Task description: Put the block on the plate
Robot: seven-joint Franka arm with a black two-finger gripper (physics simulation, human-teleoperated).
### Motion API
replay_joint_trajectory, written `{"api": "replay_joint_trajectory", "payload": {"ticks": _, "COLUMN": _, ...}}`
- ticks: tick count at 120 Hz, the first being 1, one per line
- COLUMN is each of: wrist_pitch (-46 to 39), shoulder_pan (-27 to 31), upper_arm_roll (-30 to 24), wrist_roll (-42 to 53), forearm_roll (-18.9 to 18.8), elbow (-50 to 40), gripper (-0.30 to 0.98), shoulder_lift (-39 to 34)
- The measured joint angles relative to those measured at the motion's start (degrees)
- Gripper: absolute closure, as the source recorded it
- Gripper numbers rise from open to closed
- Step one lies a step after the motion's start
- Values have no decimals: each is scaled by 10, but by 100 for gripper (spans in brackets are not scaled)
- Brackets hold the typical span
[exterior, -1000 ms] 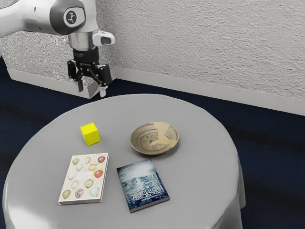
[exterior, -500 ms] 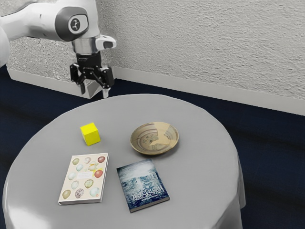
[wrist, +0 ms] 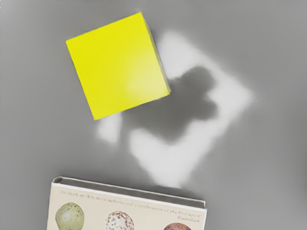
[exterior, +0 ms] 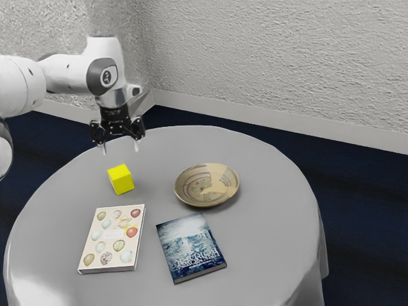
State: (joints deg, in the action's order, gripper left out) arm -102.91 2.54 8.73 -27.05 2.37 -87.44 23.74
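Note:
My gripper [exterior: 120, 148] hangs over the table near the yellow block, its two fingers spread wide with nothing between them. The yellow block [exterior: 121, 179] rests on the table just below the gripper in the exterior view, with a gap between them. In the wrist view the block [wrist: 117, 67] appears large, with the hand's shadow on the cloth beside it. The shallow brown patterned plate [exterior: 206, 185] lies to the block's right in the exterior view, with nothing on it.
A book with painted eggs [exterior: 113, 238] lies on the round grey-covered table [exterior: 268, 223], close to the block; its edge [wrist: 129, 191] shows in the wrist view. A dark blue book [exterior: 190, 247] lies beside it, below the plate in the exterior view. A textured wall stands behind.
My arm has brought the gripper forward over the table and lower, closer to the block. The hand has also turned somewhat. Block, plate and books have stayed put.

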Motion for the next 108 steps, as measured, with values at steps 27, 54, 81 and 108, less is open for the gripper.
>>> {"api": "replay_joint_trajectory", "payload": {"ticks": 27, "wrist_pitch": -59, "shoulder_pan": 15, "upper_arm_roll": 15, "wrist_roll": -72, "forearm_roll": 15, "elbow": 0, "gripper": 0, "shoulder_lift": 44}}
{"api": "replay_joint_trajectory", "payload": {"ticks": 54, "wrist_pitch": -98, "shoulder_pan": 30, "upper_arm_roll": 27, "wrist_roll": -102, "forearm_roll": 36, "elbow": 7, "gripper": 0, "shoulder_lift": 77}}
{"api": "replay_joint_trajectory", "payload": {"ticks": 81, "wrist_pitch": -112, "shoulder_pan": 30, "upper_arm_roll": 27, "wrist_roll": -118, "forearm_roll": 46, "elbow": 9, "gripper": 0, "shoulder_lift": 98}}
{"api": "replay_joint_trajectory", "payload": {"ticks": 108, "wrist_pitch": -121, "shoulder_pan": 32, "upper_arm_roll": 28, "wrist_roll": -126, "forearm_roll": 56, "elbow": 11, "gripper": 0, "shoulder_lift": 111}}
